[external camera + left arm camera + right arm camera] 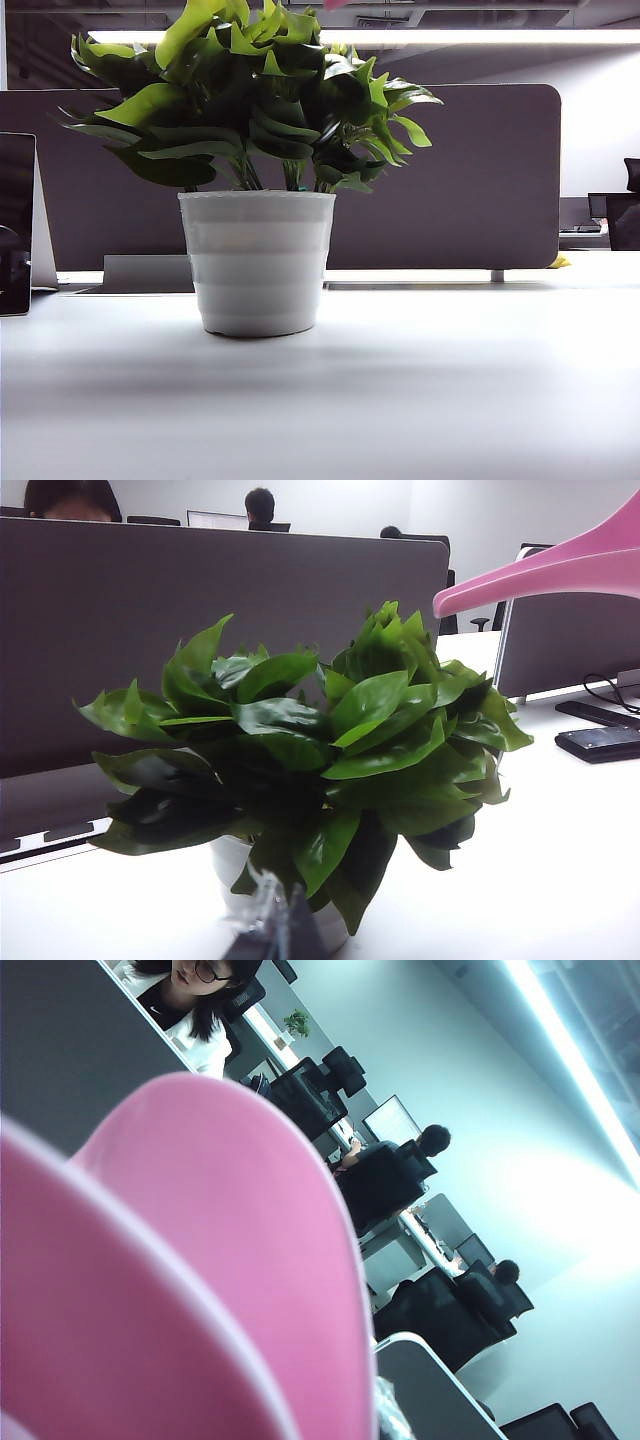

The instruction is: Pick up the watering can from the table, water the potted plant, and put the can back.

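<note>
The watering can (560, 570) hung with its spout above the potted plant (320, 770) on the bench (450, 380). The left end effector was shut on nothing, and the right one held the watering can.

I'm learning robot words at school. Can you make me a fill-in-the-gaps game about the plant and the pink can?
1. The potted plant stands in a ribbed pot coloured ____.
2. The watering can is coloured ____.
3. In the left wrist view the can's spout is ____ the leaves, not touching them.
4. The pot stands on the white ____.

Missing words: white; pink; above; table
</note>
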Robot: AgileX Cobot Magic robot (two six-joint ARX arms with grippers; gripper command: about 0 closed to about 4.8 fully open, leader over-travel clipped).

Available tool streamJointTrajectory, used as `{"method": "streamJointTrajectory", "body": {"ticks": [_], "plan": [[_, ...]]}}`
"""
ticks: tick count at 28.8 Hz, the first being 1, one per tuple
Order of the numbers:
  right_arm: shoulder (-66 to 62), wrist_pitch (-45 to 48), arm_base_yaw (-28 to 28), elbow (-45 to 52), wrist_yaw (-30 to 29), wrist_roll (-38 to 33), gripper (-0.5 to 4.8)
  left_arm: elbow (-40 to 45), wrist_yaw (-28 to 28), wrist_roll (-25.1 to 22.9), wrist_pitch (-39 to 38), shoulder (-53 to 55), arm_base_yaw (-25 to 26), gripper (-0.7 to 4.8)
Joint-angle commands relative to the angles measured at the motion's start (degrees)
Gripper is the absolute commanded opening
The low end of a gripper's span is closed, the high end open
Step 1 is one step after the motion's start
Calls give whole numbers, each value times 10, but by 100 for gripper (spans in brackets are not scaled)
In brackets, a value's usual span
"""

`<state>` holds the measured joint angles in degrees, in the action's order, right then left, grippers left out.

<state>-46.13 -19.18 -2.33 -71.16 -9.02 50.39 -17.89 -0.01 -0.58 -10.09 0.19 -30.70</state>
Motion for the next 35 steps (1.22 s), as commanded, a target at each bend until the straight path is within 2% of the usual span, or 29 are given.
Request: {"method": "streamJointTrajectory", "body": {"ticks": [1,20,27,35], "plan": [[2,49,0,-10,-1,-4,-1,-3,2,-3,7,1,0,-5],[-8,62,2,-12,-10,7,-1,-3,2,-2,7,1,0,-5],[-14,69,39,-12,-8,26,-1,-3,2,-2,7,1,0,-5],[-21,80,77,-13,31,46,-1,-3,2,-2,7,1,0,-5]]}}
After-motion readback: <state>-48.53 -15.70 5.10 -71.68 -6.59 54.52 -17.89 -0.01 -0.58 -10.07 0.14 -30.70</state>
